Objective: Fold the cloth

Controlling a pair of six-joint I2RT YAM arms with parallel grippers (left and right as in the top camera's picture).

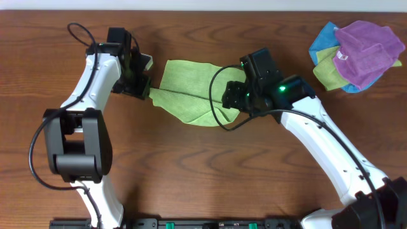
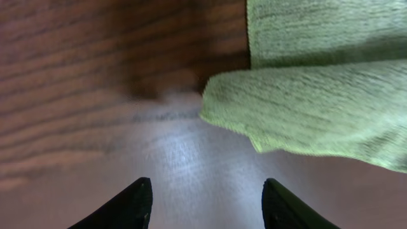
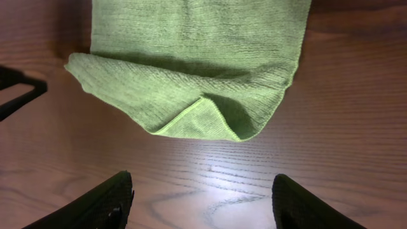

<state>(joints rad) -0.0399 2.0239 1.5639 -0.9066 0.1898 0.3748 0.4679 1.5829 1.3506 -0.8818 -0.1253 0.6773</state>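
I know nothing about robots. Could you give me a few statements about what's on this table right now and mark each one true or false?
1. The green cloth is partly folded over on itself. True.
2. The right gripper is clamped on that cloth. False: it is open, with only bare table between its fingers and the cloth lying just ahead of them.
3. The left gripper is open and holds nothing. True.
4. The pile of cloths in the far right corner has a red one on top. False: a purple cloth lies on top, with blue and green ones under it.
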